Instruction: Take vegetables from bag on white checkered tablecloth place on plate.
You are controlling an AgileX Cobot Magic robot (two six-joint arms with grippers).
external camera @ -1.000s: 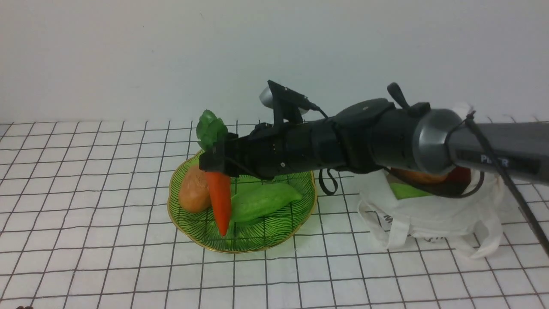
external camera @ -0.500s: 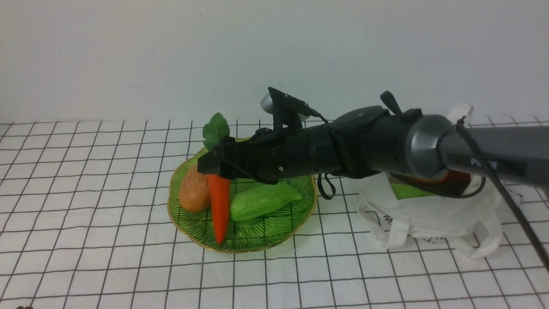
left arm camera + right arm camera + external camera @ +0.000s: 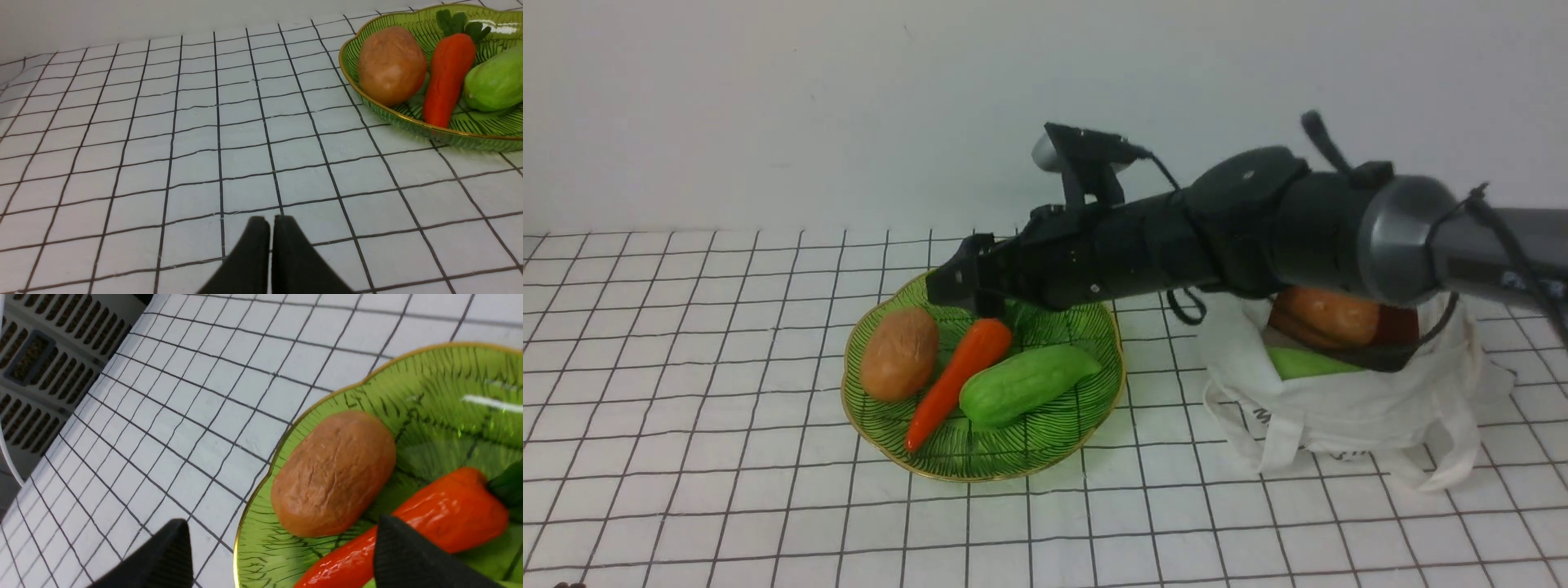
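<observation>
The green plate (image 3: 1086,327) stands on the checkered tablecloth (image 3: 686,327). It holds a tan potato (image 3: 900,353), an orange carrot (image 3: 956,380) lying flat, and a pale green gourd (image 3: 1025,384). My right gripper (image 3: 956,282) is open and empty, just above the plate's far rim. In the right wrist view its fingers (image 3: 171,551) straddle the potato (image 3: 333,471) and the carrot (image 3: 429,522). The white bag (image 3: 1339,416) lies to the right with a potato (image 3: 1327,314) and a gourd (image 3: 1307,362) in it. My left gripper (image 3: 269,220) is shut and empty over bare cloth, to one side of the plate (image 3: 408,122).
A pale wall runs along the table's far edge. A grey grille (image 3: 36,355) shows beyond the cloth's edge in the right wrist view. The right arm (image 3: 1298,220) reaches over the bag. Bag straps (image 3: 1274,441) lie loose on the cloth.
My right gripper held the carrot upright over the plate, lowered it, then let go. The carrot now lies flat in the plate. The gripper has opened and lifted.
</observation>
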